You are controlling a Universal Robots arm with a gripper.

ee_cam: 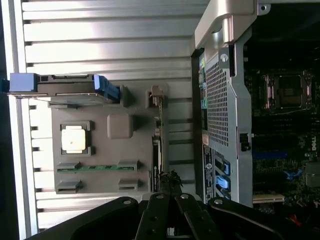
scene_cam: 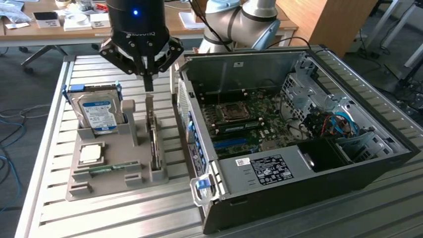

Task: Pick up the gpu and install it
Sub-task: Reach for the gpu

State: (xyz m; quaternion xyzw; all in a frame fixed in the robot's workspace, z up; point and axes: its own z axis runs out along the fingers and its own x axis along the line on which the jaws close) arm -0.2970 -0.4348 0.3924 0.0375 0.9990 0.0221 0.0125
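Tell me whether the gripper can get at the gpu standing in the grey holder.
Probably yes. The gripper hangs shut above the gpu's top edge, with nothing between them; the hard drive and the computer case stand clear to either side.

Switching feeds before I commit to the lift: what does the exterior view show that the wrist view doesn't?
Exterior view adds: the arm, a cluttered desk behind it, the blue-white label face of the hard drive, and the shut pincer from the side, tips in the air above the top edge of the gpu. Wrist view adds: a straight-down look at the grey holder, with the gpu seen edge-on in its slot. Both share: gpu, hard drive, processor, memory stick, computer case, motherboard.
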